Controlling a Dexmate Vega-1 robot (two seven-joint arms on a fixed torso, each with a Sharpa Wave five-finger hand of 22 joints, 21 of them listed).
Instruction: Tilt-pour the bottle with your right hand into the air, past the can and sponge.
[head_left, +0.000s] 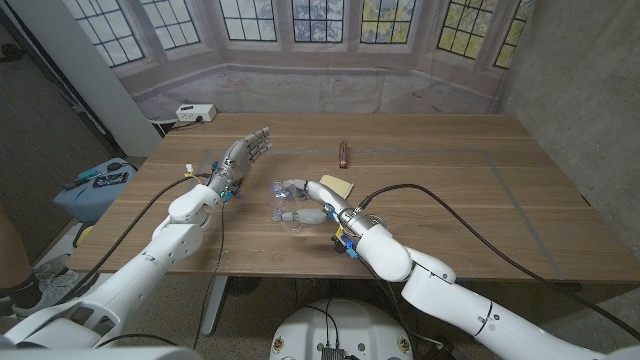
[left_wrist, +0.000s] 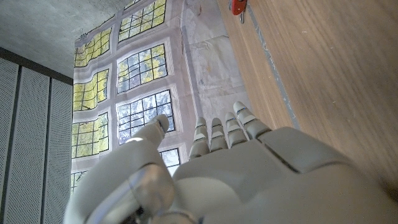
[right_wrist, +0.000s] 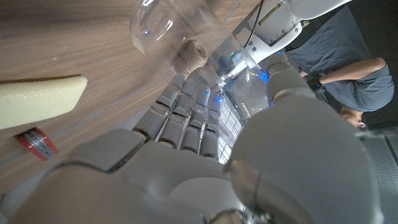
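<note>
Two hands before me: my right hand grips the clear bottle mid-counter, tipped sideways beside the sponge; red pocket knife lies beyond. Left hand hovers, fingers spread.

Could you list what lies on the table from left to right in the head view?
White box → left robot hand → bottle, held by the right robot hand → red pocket knife.

head cam: high, looks down on table | wrist cams: close behind own hands, share tabletop
</note>
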